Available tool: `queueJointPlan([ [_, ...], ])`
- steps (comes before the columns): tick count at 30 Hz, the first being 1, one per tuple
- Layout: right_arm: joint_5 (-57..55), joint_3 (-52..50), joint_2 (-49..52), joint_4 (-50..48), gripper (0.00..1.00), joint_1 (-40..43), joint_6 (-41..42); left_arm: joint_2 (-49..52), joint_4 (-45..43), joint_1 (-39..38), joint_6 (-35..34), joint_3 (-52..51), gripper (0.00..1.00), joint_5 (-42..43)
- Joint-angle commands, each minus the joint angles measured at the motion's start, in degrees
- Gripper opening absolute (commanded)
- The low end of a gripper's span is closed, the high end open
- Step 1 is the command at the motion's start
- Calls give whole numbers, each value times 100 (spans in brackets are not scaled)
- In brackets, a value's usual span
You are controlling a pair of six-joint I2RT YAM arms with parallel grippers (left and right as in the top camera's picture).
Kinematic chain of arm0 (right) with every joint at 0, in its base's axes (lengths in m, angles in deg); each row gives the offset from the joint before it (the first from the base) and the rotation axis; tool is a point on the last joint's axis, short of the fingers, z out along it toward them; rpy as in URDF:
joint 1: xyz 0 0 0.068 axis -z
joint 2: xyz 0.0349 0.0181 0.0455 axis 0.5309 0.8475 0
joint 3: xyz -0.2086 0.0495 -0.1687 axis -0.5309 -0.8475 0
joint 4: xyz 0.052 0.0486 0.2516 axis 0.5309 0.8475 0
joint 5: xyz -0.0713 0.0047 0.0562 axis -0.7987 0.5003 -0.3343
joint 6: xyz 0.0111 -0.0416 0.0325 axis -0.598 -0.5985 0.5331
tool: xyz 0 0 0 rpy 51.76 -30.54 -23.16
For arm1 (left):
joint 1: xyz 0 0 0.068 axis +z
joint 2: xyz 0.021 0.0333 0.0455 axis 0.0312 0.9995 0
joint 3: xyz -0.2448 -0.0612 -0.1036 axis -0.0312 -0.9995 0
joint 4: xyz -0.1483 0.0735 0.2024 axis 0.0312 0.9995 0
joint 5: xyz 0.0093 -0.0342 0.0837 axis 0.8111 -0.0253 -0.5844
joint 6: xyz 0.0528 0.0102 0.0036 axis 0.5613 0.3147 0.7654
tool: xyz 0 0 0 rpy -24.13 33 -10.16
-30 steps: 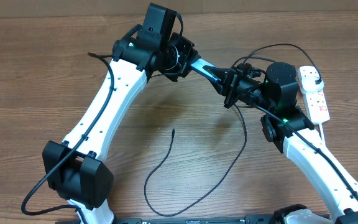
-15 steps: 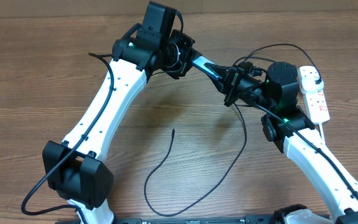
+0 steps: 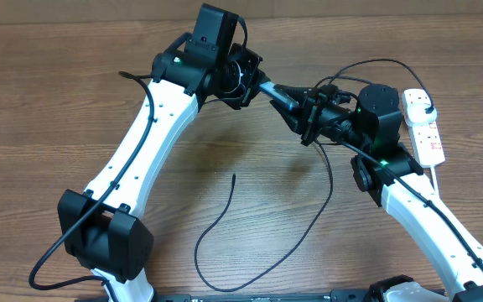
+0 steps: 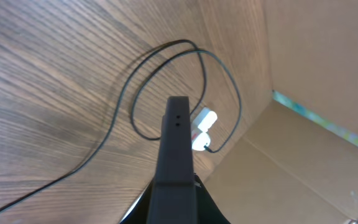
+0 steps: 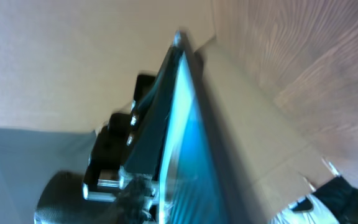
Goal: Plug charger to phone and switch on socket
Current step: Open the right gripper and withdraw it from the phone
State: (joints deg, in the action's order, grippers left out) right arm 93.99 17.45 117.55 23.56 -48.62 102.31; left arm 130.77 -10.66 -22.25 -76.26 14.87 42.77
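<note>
The left claw (image 3: 254,81) has pinched down narrow on the left end of the slim, dark-framed phone with the cyan lit screen (image 3: 282,95). The phone hangs edge-on above the wooden worktop (image 3: 40,101), bridging the two arms. From above, the cyan strip that showed along the phone a second ago still shows. At its other end sits the right claw (image 3: 310,117). That claw is opening, though its own camera has the glowing screen right against it. This looks like a hand-over to the left arm, which would free the right one for the plug-in. The long thin black charger cable (image 3: 232,180) lies loose below, its tip untouched. Far right, the small white power strip (image 3: 426,134) awaits switching.
</note>
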Motion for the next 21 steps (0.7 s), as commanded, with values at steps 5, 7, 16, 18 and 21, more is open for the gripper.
queueJointPlan([
  [5,153,127,-61,-151,66,-20,352,-83,0,-66,142,90,4,-22],
  [7,151,127,-61,-153,73,-20,221,-83,0,-61,144,90,4,-26],
  [16,155,127,-61,-125,100,57,-1016,-83,221,490,627,90,4,396],
  [18,157,127,-61,-76,100,96,-1163,-83,321,662,807,90,4,610],
  [21,160,125,-61,111,100,184,-1482,-83,450,942,1156,90,4,1058],
])
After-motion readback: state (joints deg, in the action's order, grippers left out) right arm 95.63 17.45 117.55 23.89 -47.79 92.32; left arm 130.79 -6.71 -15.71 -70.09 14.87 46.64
